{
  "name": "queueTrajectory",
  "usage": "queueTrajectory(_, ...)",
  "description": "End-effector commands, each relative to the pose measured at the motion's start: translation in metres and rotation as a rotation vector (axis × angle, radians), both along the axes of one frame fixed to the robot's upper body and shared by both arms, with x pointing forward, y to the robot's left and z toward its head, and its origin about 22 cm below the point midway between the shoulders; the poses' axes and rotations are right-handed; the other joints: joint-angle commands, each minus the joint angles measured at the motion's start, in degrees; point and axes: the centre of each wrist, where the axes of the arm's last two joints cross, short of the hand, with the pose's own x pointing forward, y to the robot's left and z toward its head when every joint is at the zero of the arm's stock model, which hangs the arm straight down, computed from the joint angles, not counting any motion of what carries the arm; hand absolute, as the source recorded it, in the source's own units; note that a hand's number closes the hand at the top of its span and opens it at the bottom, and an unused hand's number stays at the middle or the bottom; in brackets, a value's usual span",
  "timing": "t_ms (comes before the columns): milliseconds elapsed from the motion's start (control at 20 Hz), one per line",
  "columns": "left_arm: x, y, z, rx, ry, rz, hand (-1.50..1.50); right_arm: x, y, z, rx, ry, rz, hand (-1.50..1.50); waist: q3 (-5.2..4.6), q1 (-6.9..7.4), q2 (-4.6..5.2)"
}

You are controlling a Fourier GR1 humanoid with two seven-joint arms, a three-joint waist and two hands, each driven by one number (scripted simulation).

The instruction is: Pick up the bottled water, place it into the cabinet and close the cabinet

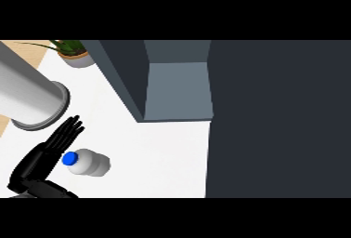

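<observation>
The bottled water is a pale bottle with a blue cap, on the white counter at the lower left. My left hand comes up from the lower left corner with straight fingers pointing up and right. It lies open beside the bottle's cap side, with a gap between them, and nothing is curled round the bottle. The dark grey cabinet stands at the top centre, its paler inside showing. My right hand is out of sight.
A big dark panel fills the whole right side. A large grey cylinder slants in from the upper left, ending just above my fingers. A potted plant stands at the far back left.
</observation>
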Motion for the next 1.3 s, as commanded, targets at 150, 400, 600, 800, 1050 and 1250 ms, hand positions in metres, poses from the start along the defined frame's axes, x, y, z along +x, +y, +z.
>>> queueTrajectory(150,-0.001,0.006,-0.051,0.026,0.001,0.064,-1.5,-0.021,-0.003,0.033,0.028,-0.055,0.028,-1.5,-0.04,-0.62,0.01)
queueTrajectory(400,0.0,0.007,-0.076,-0.051,0.078,-0.007,-1.5,-0.025,0.004,0.022,0.043,-0.027,0.017,-1.5,-0.06,-0.61,0.03)
queueTrajectory(600,-0.006,-0.005,-0.095,-0.095,0.114,-0.07,-1.5,-0.022,0.008,0.023,0.04,-0.042,0.032,-1.5,-0.11,-0.38,0.12)
queueTrajectory(800,0.008,-0.037,-0.107,-0.147,0.132,-0.08,-1.5,-0.024,0.004,0.017,0.052,-0.04,0.051,-1.5,-0.1,-0.81,0.14)
queueTrajectory(1050,0.001,-0.03,-0.116,-0.2,0.111,-0.02,1.5,-0.024,0.003,0.015,0.042,-0.015,0.016,-1.5,-0.08,-0.15,0.18)
queueTrajectory(1250,0.014,-0.032,-0.114,-0.252,0.136,0.001,1.5,-0.022,0.001,0.013,0.038,-0.028,0.012,-1.5,-0.13,-0.25,0.41)
